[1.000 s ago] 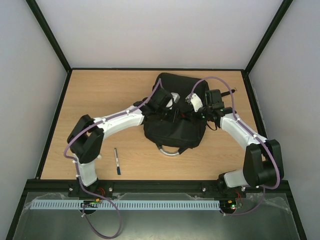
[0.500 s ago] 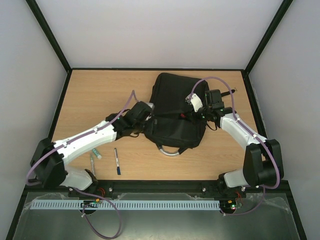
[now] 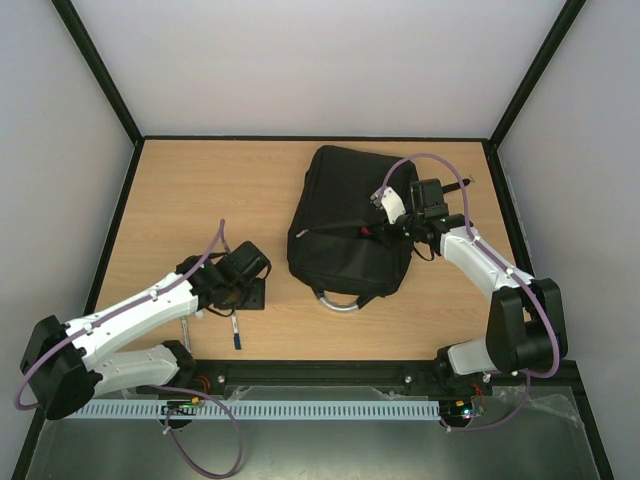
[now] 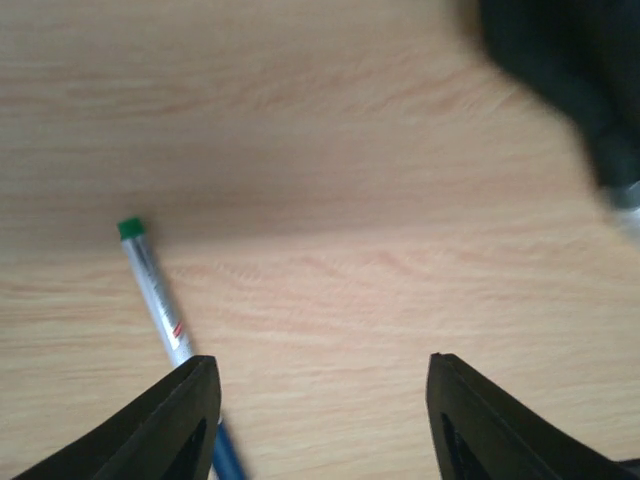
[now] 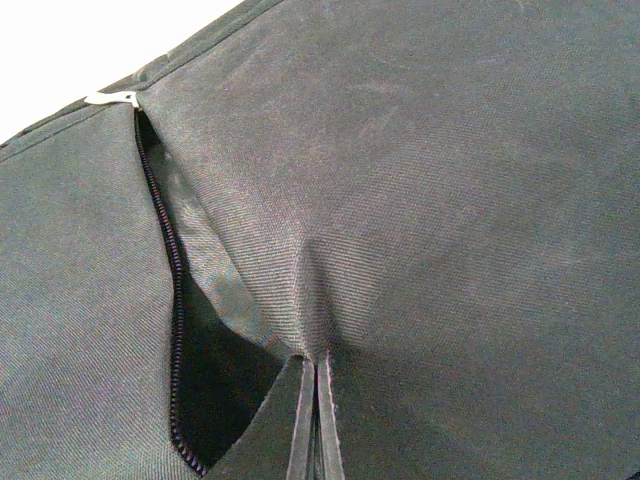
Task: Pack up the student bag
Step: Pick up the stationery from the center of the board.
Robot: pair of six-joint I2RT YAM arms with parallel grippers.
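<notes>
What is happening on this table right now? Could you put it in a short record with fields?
Bag: black, lying flat on the table, its zip open
Right gripper: shut on the bag, pinching up fabric beside the open zip
Left gripper: open, empty, over bare wood near the pens
Green-capped pen: on the table, by the left gripper's finger
Blue pen: on the table, front left of the bag

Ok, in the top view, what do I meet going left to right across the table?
From the left: left arm's elbow → dark pen → student bag → right arm's elbow. The left gripper overlaps the pen and the right gripper sits over the bag, so both are left out.
</notes>
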